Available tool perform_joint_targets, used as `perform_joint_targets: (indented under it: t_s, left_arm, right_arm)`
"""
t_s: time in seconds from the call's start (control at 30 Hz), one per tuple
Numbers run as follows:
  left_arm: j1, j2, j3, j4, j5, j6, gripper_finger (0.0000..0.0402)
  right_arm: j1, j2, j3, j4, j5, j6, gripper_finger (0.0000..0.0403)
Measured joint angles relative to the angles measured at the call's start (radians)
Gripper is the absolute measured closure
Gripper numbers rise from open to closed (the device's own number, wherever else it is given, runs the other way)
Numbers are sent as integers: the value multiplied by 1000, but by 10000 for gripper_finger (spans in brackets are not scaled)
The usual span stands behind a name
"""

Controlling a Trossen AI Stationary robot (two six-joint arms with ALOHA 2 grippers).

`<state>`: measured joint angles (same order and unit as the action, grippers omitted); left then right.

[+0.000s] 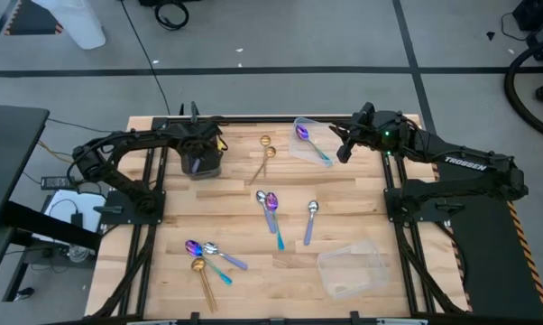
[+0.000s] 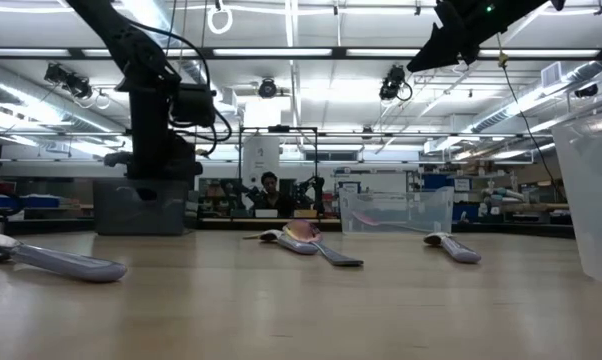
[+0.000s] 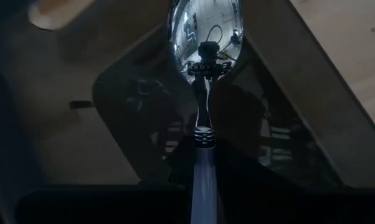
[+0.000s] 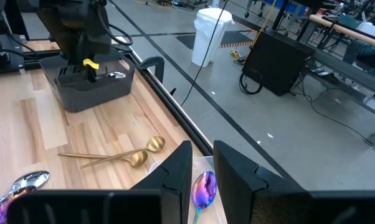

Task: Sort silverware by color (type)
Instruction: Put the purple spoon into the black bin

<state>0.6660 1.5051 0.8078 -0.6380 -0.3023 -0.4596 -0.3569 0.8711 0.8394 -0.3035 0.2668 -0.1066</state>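
My left gripper (image 1: 199,153) points steeply down into the dark grey tray (image 1: 219,168) at the far left and is shut on a silver spoon (image 3: 204,74). The tray also shows in the low view (image 2: 146,215). My right gripper (image 1: 344,152) hangs high above the far right with a narrow gap between its fingers (image 4: 175,174) and nothing in it. Below it an iridescent purple spoon (image 4: 204,186) lies in a clear container (image 1: 300,126). Two gold spoons (image 1: 264,158) lie between the tray and that container. My left gripper holds the silver spoon by its handle (image 3: 203,186), which comes out between the fingers and runs along them. The bowl (image 3: 205,34) points away from the gripper, down toward the tray floor. The fingers themselves are dark, and I cannot tell whether the bowl touches the tray.
A silver and a purple spoon (image 1: 270,203) lie mid-table, with another silver one (image 1: 310,221) to their right. Purple, silver and gold spoons (image 1: 208,255) lie near the front left. A second clear container (image 1: 353,269) stands at the front right. A person shows far behind the table (image 2: 270,190).
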Motion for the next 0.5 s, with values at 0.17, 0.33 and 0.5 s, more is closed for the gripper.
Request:
perform_joint_targets:
  t_s: [0.17,0.33,0.5]
  left_arm:
    - [5,0,0,-1,38,-1,346]
    - [4,0,0,-17,47,-8,324]
    - [4,0,0,-34,47,-21,292]
  right_arm:
    - [0,0,0,0,0,0,326]
    - [0,0,0,2,0,0,326]
    - [0,0,0,3,0,0,326]
